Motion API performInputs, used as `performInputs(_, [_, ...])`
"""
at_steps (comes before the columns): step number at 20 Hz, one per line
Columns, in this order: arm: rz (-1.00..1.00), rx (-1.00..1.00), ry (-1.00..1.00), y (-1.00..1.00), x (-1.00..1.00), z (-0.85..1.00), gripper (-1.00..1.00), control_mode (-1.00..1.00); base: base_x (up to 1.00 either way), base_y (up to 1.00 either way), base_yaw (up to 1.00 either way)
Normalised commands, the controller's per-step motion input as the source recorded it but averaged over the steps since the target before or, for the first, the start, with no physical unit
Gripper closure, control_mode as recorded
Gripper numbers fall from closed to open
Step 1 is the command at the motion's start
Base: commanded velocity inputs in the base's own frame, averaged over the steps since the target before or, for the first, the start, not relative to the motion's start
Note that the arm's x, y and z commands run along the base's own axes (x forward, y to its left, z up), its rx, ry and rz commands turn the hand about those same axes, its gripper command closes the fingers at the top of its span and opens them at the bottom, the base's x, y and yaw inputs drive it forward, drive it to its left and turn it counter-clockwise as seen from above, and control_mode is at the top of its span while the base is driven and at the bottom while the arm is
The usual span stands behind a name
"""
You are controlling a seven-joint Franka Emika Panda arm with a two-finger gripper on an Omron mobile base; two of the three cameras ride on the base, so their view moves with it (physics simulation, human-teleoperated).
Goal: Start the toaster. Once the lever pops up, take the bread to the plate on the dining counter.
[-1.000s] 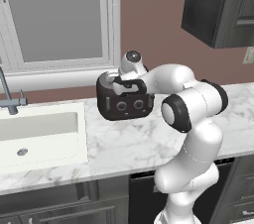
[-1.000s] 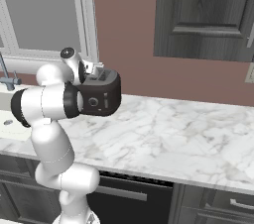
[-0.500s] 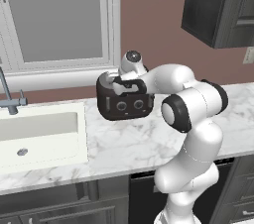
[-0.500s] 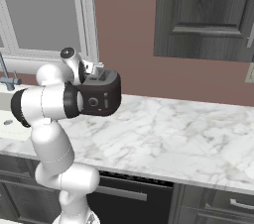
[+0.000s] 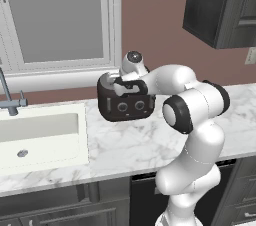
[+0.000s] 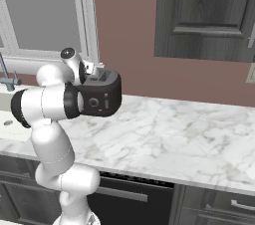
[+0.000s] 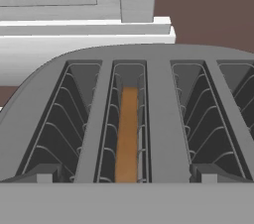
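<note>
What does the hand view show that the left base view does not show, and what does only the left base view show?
Hand view: the toaster's open slots from above, with the bread standing sunk in the second slot from the left, and the wire guides inside.

Left base view: the toaster's front with two round knobs, the sink and faucet to its left, the marble worktop, and the arm reaching over the toaster.

Both: the black toaster and the window frame behind it.

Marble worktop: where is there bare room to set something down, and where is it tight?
Bare marble worktop runs from the toaster toward the wall outlet. A narrower free strip lies between the sink and the toaster's front. It is crowded at the toaster, where the arm hangs over its slots.
</note>
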Motion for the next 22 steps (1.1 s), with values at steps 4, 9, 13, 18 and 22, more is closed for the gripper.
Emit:
performInputs(4, [0.0, 0.0, 0.0, 0.0, 0.0, 0.0, -1.0, -1.0, 0.0, 0.0, 0.0])
performInputs(9, [0.0, 0.0, 0.0, 0.0, 0.0, 0.0, -1.0, -1.0, 0.0, 0.0, 0.0])
performInputs(13, [0.0, 0.0, 0.0, 0.0, 0.0, 0.0, -1.0, -1.0, 0.0, 0.0, 0.0])
performInputs(18, [0.0, 0.0, 0.0, 0.0, 0.0, 0.0, -1.0, -1.0, 0.0, 0.0, 0.0])
performInputs(22, [0.0, 0.0, 0.0, 0.0, 0.0, 0.0, -1.0, -1.0, 0.0, 0.0, 0.0])
